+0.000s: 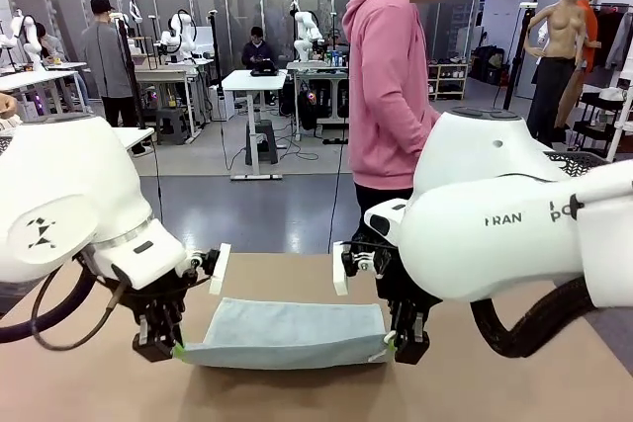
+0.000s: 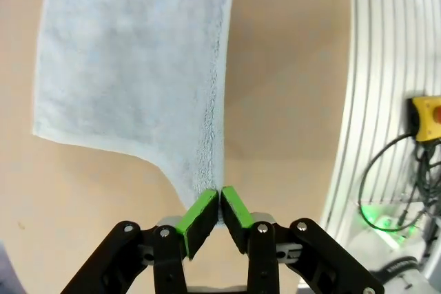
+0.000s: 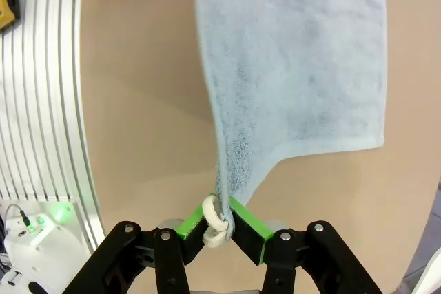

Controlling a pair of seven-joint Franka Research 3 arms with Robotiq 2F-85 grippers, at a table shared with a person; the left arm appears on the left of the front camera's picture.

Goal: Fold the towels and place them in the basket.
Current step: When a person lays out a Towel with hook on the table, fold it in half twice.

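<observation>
One light grey-blue towel [image 1: 287, 331] lies spread on the brown table, its near edge lifted at both corners. My left gripper [image 1: 176, 350] is shut on the towel's near left corner; in the left wrist view the green pads [image 2: 204, 215] pinch the cloth tip [image 2: 131, 67]. On the other side, my right gripper [image 1: 392, 347] is shut on the near right corner. The right wrist view shows that towel corner [image 3: 296, 60] and its small white label loop [image 3: 215, 222] caught between the pads. The basket is partly in view behind my right arm.
A person in a pink hoodie [image 1: 388, 86] stands at the table's far side, arms down. My body's ribbed front runs close behind both grippers, with a yellow box [image 2: 427, 116] and cables on it. Bare tabletop [image 1: 297, 392] surrounds the towel.
</observation>
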